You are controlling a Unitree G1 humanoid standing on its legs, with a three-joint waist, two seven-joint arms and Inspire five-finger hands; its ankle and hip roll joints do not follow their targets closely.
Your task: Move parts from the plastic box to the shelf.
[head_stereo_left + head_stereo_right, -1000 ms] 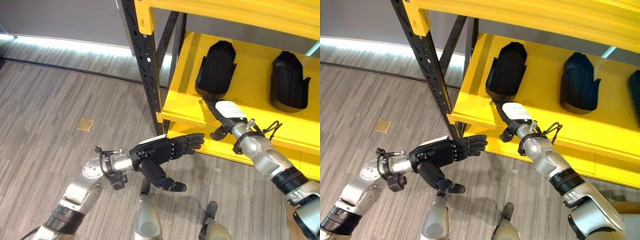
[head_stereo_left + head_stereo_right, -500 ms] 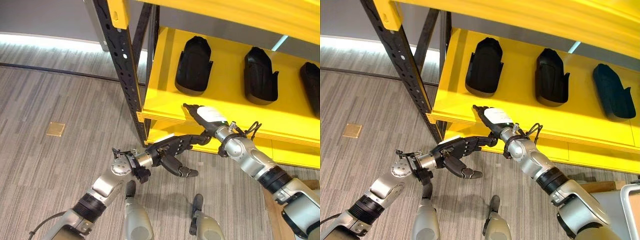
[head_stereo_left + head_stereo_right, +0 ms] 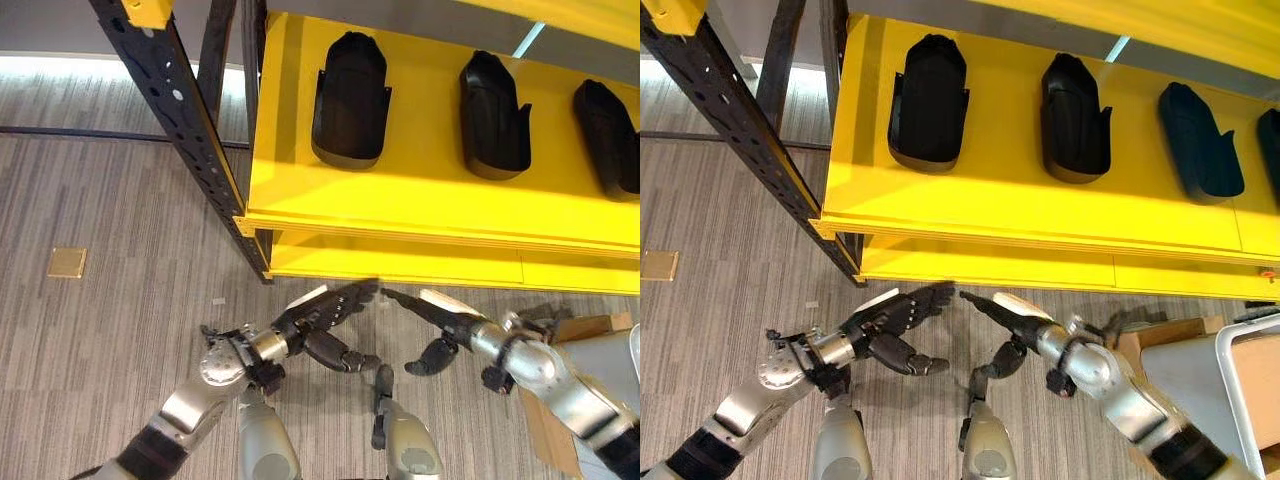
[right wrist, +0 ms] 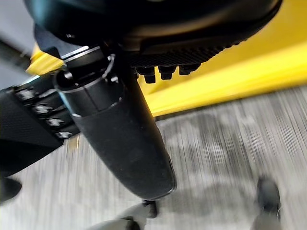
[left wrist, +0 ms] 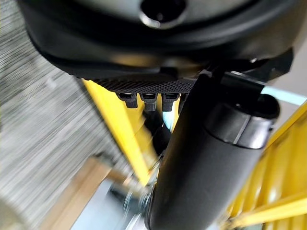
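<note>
**A:** What is different from a moment ago?

**B:** Your right hand [image 3: 1025,318] is no longer up on the yellow shelf [image 3: 420,205]. It was resting on the front edge, just below the first black part [image 3: 350,85]. Now it is drawn back, in front of the shelf and at nearly the same height as before. Your view is also sliding along the shelf, so more parts are showing.

**A:** So what does that mean for the job?

**B:** I think that part is put down. It is lying on the shelf board near the left end. A second black part [image 3: 494,103] is lying beside it, and a third black part [image 3: 610,135] is lying near the right edge. You are probably turning back to get another one.

**A:** Where is the plastic box?

**B:** The corner of a grey box [image 3: 1248,375] is showing low on your right, beside a brown cardboard box [image 3: 1155,338]. I cannot tell what is inside.

**A:** How are the hands sitting?

**B:** Your left hand [image 3: 318,315] and your right hand are pointing at each other, fingertips close together but apart. The fingers are straight and loose, thumbs hanging down. Both hands are holding nothing.
</note>
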